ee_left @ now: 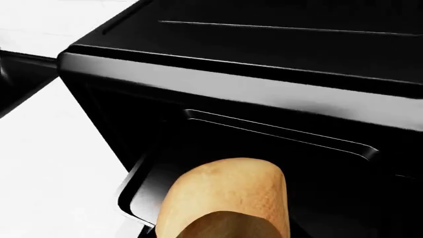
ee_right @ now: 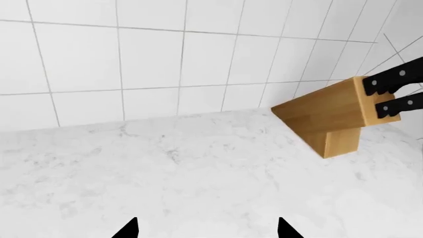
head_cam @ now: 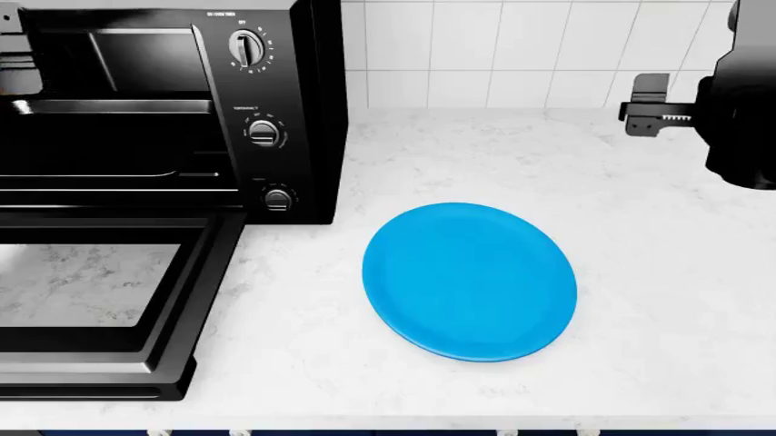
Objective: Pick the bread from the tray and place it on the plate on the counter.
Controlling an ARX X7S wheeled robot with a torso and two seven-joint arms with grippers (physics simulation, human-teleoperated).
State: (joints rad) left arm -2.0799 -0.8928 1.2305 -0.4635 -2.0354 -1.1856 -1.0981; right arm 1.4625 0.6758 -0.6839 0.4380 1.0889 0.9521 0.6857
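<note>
Bread (ee_left: 225, 198) close under left wrist camera, held off tray (ee_left: 142, 191) at oven (head_cam: 158, 109) mouth; left claw's tips show on either side of it. Roll likely light, crust firm, crumb squashable: grip gently across middle. Oven roof and dropped door (head_cam: 109, 309) crowd access. Plate (head_cam: 471, 282) bare on counter (head_cam: 655, 272). Right gripper (ee_right: 206, 229) tips apart, empty, knife block (ee_right: 334, 116) beyond.

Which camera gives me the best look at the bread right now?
The left wrist view. The bread fills the lower middle of that picture, golden-tan, close to the lens in front of the black toaster oven. The head view shows the oven and the blue plate but no bread. The right wrist view shows only counter, tiles and a knife block.
</note>
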